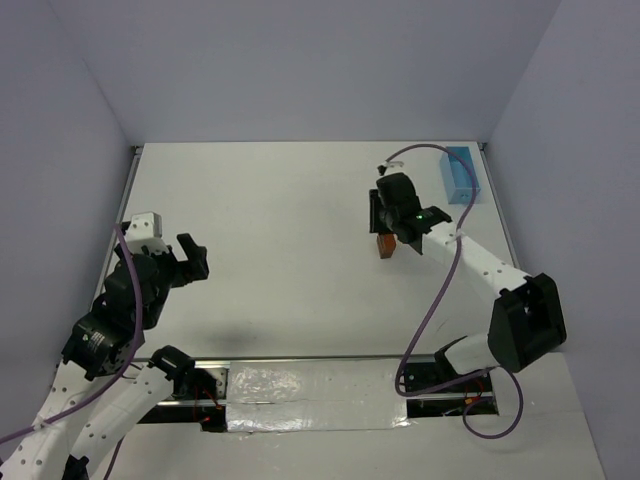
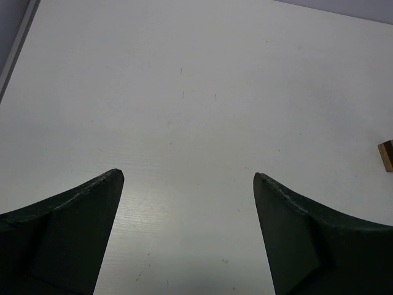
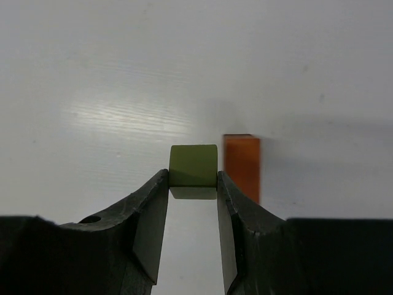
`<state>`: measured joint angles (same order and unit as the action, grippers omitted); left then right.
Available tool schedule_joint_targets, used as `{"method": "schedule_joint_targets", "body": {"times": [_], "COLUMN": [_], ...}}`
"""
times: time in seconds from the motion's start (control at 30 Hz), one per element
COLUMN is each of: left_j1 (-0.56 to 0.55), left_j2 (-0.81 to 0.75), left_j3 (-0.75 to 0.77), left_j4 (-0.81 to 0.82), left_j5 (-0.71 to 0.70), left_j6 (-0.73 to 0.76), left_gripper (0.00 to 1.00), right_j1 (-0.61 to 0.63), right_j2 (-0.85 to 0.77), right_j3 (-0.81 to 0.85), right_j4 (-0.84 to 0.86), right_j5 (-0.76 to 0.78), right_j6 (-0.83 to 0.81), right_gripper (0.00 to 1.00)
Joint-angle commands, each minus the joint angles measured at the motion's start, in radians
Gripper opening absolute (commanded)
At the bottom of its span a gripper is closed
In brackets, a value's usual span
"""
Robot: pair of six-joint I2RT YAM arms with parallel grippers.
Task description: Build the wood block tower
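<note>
Right gripper clamped on a green block, right of centre on the table.

Its jaws press both sides of the green block at the fingertips; whether the block rests on the table or hangs just above it is hard to tell. Just beside it, apart by a narrow gap, an orange block stands upright. A light blue box lies farther right, near the far edge. On the left side, the left gripper has its jaws spread wide over the table, with a brown block at the edge of its view.
</note>
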<state>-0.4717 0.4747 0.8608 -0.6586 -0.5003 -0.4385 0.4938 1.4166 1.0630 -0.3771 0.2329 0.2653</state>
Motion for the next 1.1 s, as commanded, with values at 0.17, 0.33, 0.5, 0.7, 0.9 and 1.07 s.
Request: {"method": "schedule_joint_targets", "body": {"times": [0.17,0.33,0.5,0.7,0.9,1.07], "left_j1": [0.002,0.002,0.001,0.002,0.001,0.001], "left_j2": [0.027,0.027,0.035,0.035,0.039,0.041], "left_j3": [-0.005,-0.006,-0.005,-0.005,-0.005,-0.006], "left_j4": [0.054,0.056,0.056,0.056,0.056,0.056], "left_j5": [0.031,0.032,0.032,0.031,0.032,0.032], "left_j6": [0.034,0.034,0.034,0.034,0.034,0.034], "left_gripper": [1.00,0.99,0.99,0.99,0.99,1.00], "right_j1": [-0.135,-0.158,-0.167,-0.167,-0.167,-0.164], "right_j2": [-0.077,-0.051,-0.028,-0.022,-0.005,0.010], "right_j3": [-0.067,-0.061,-0.054,-0.064,-0.061,-0.057], "right_j4": [-0.002,0.007,0.014,0.007,0.000,-0.008], "right_j5": [-0.023,-0.040,-0.075,-0.089,-0.092,-0.096], "right_j6": [-0.097,-0.129,-0.130,-0.103,-0.097,-0.103], "right_gripper": [0.31,0.31,0.32,0.34,0.34,0.36]}}
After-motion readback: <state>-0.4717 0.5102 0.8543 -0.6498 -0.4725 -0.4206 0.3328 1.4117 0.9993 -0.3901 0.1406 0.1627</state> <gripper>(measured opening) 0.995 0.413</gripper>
